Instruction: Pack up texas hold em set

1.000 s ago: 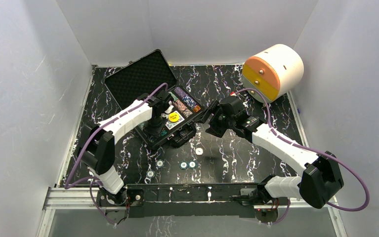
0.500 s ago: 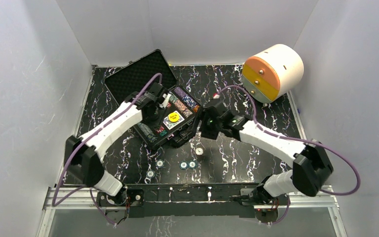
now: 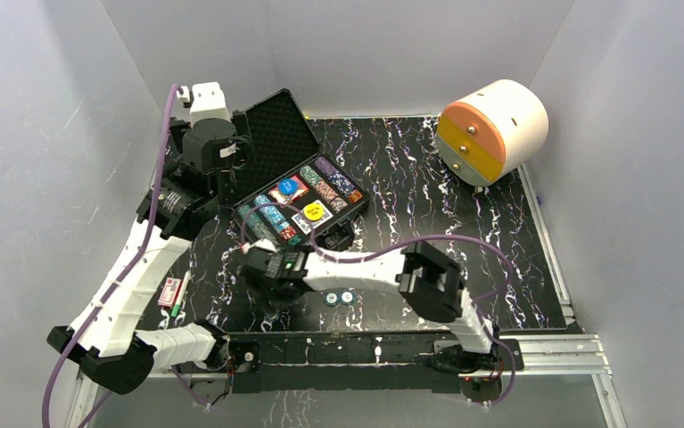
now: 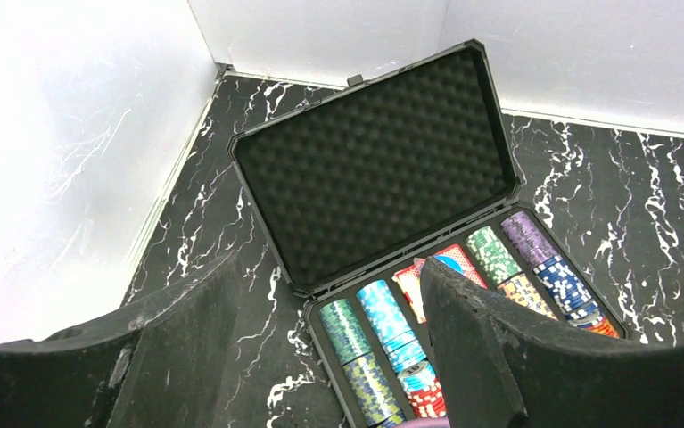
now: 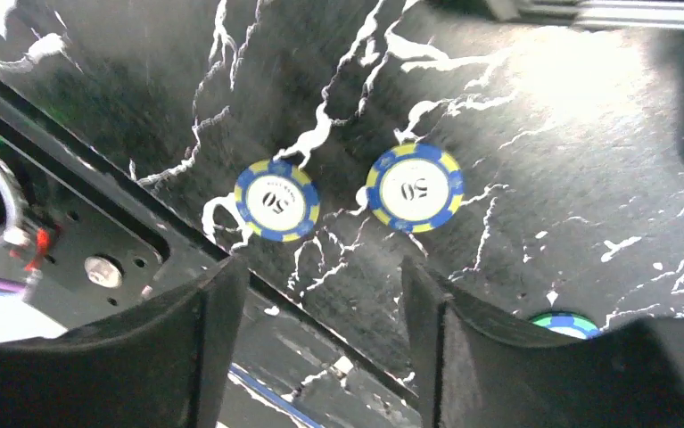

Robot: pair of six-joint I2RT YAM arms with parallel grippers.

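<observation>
The black case (image 3: 271,134) lies open at the back left, its foam lid (image 4: 374,160) raised. Rows of poker chips (image 4: 383,312), a red card deck (image 3: 286,192) and a yellow button (image 3: 314,211) fill the tray. My left gripper (image 4: 329,357) hangs open and empty above the case's left end, high in the top view (image 3: 235,147). My right gripper (image 5: 322,272) is open and empty, low over the table in front of the case (image 3: 265,278). Two blue-and-yellow "50" chips (image 5: 276,201) (image 5: 415,187) lie just beyond its fingertips. A green-and-blue chip (image 5: 565,323) peeks from behind its right finger.
A big white cylinder with orange-yellow drawers (image 3: 490,129) stands at the back right. Two loose chips (image 3: 339,297) lie near the front rail (image 3: 365,343). A small red-and-white pack (image 3: 173,292) lies by the left wall. White walls close in three sides.
My left gripper has opened, lifted off the case tray and swung up to the back left. My right arm has swept from right of the case to the near table in front of it.
</observation>
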